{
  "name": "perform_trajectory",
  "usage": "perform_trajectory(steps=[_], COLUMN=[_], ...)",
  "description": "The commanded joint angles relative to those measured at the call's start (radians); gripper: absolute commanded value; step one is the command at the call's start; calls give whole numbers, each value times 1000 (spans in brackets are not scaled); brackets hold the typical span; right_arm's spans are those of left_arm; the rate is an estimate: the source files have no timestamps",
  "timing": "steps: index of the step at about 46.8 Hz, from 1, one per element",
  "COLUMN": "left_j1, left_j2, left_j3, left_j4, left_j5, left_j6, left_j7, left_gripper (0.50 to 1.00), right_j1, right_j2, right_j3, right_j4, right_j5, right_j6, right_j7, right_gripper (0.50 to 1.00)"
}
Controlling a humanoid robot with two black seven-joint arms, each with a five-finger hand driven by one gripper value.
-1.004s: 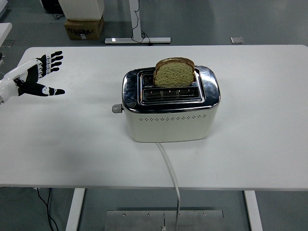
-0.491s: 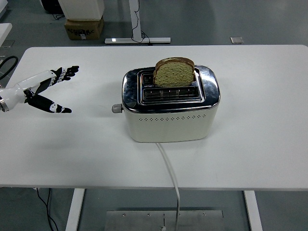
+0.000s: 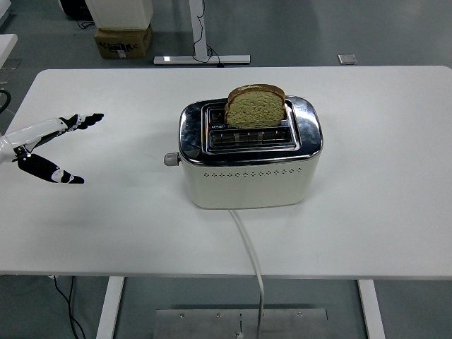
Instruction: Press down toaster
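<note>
My left hand [image 3: 44, 145] hovers at the counter's [image 3: 381, 212] left, fingers wide and empty, well apart from the toaster [image 3: 248, 157]; its lever [image 3: 170, 159] faces left, bread [image 3: 256, 106] still raised.

The toaster [image 3: 251, 157] is standing near the middle of the table [image 3: 381, 176]. A bread slice [image 3: 256, 107] is sitting upright in its rear slot. The lever [image 3: 170, 159] is sticking out of its left end. The cord [image 3: 251, 261] is running from its front over the table's near edge. The left hand [image 3: 49, 145] is hovering over the left edge, well apart from the toaster.
</note>
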Motion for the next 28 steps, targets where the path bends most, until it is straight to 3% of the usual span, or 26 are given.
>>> perform_trajectory(steps=[1, 7, 28], left_j1=[-1, -1, 22], left_j2=[0, -2, 3], left_j3=[1, 5, 5], left_j4=[0, -17, -92], left_j5=[8, 39, 142], left_j6=[3, 55, 59], left_j7=[0, 0, 0], left_gripper=[1000, 1000, 1000], right_j1=[0, 0, 1], right_j2=[0, 0, 0], right_j3=[0, 0, 0], right_j4=[0, 0, 0], right_j5=[-1, 1, 1], right_j6=[0, 0, 0], right_j7=[0, 0, 0], right_gripper=[1000, 1000, 1000])
